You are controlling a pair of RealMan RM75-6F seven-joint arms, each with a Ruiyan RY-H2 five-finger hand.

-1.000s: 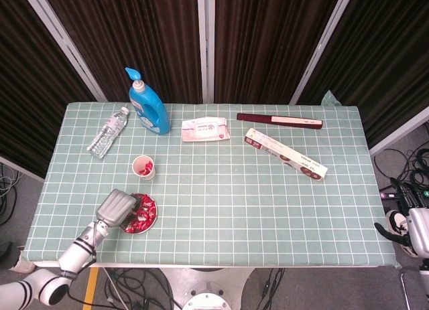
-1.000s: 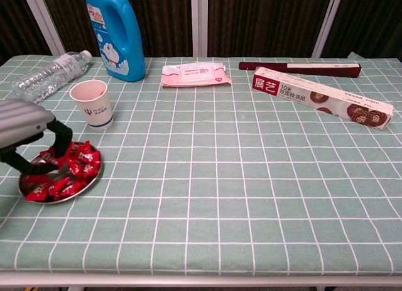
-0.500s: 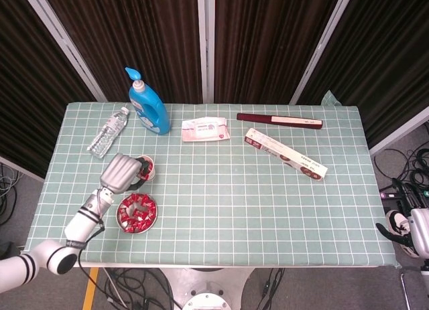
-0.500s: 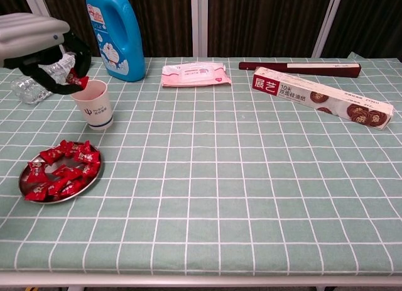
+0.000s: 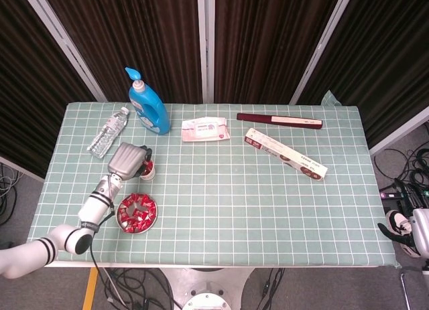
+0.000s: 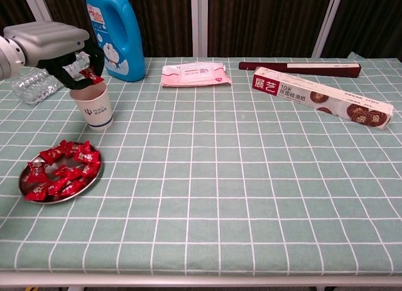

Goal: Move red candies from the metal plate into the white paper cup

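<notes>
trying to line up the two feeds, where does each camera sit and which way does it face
Head view: sits high, looks steeply down on the whole table; shows the left arm and left hand, plus a bit of the right hand off the table's edge.
Chest view: sits low at the near edge, looks across the table toward the curtains; shows only the left hand.
Shared: the left hand holding a red candy over the white paper cup, and the metal plate.

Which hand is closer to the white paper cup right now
Left. The left hand hovers right over the white paper cup, pinching a red candy. The right hand sits off the table's far right edge.
</notes>
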